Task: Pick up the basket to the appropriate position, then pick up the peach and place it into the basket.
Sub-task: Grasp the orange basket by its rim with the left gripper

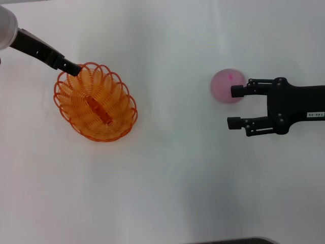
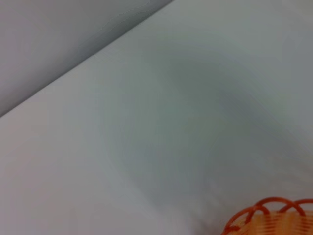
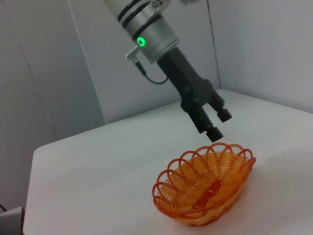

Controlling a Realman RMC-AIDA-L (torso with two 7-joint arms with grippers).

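Right gripper (image 1: 234, 107) sits at the right of the head frame, black fingers spread wide and holding nothing. Its upper finger overlaps the lower right edge of the round pale pink peach (image 1: 227, 85), and its lower finger lies well clear below, so the fruit is not yet between them.

I read the step in hand as the reach for the peach. To do it well I would shift the gripper towards the top of the frame until the peach is centred between the fingers, then advance leftward so both pads pass its widest part before closing. A round fruit will roll if one finger nudges it first, so I want both pads to meet it together and gently.

My left gripper (image 3: 211, 122) hovers just above the far rim of the oval orange wire basket (image 1: 95, 101), which sits in the upper left of the head frame. In the right wrist view its two fingers are apart and grip nothing, clear of the looped rim.

White tabletop (image 1: 172, 183) runs bare between basket and peach, so nothing blocks the carry. My one concern is the left arm over the basket's rim. I would place from the near side, or lift that arm away first.
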